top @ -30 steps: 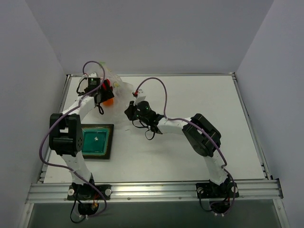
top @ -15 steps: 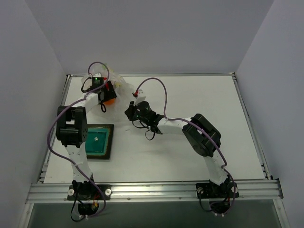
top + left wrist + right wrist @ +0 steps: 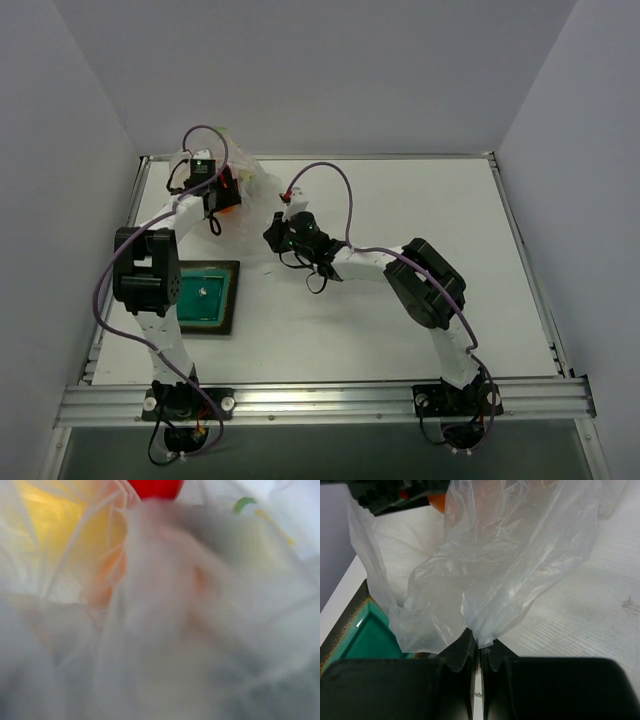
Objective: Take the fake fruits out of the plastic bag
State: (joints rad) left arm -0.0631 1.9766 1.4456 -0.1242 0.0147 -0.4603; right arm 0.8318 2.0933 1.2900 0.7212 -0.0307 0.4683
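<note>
The plastic bag (image 3: 250, 188) lies crumpled at the table's back left. My right gripper (image 3: 480, 642) is shut on a pinched fold of its film, and it also shows in the top view (image 3: 273, 232). My left gripper (image 3: 214, 192) is pushed into the bag, beside a red and orange fruit (image 3: 229, 193). In the left wrist view blurred bag film (image 3: 200, 645) covers the lens and hides the fingers. Behind the film I see a red fruit (image 3: 155, 487), a yellow fruit (image 3: 47, 520) and an orange tint (image 3: 102, 582). An orange fruit (image 3: 438, 501) shows in the right wrist view.
A green square tray with a dark rim (image 3: 204, 296) lies near the left arm and also shows in the right wrist view (image 3: 367, 641). The table's raised metal edge (image 3: 135, 215) runs close to the left of the bag. White walls stand behind.
My left gripper has moved a little further back into the bag, and the left elbow has shifted. The right gripper has kept its hold in place.
</note>
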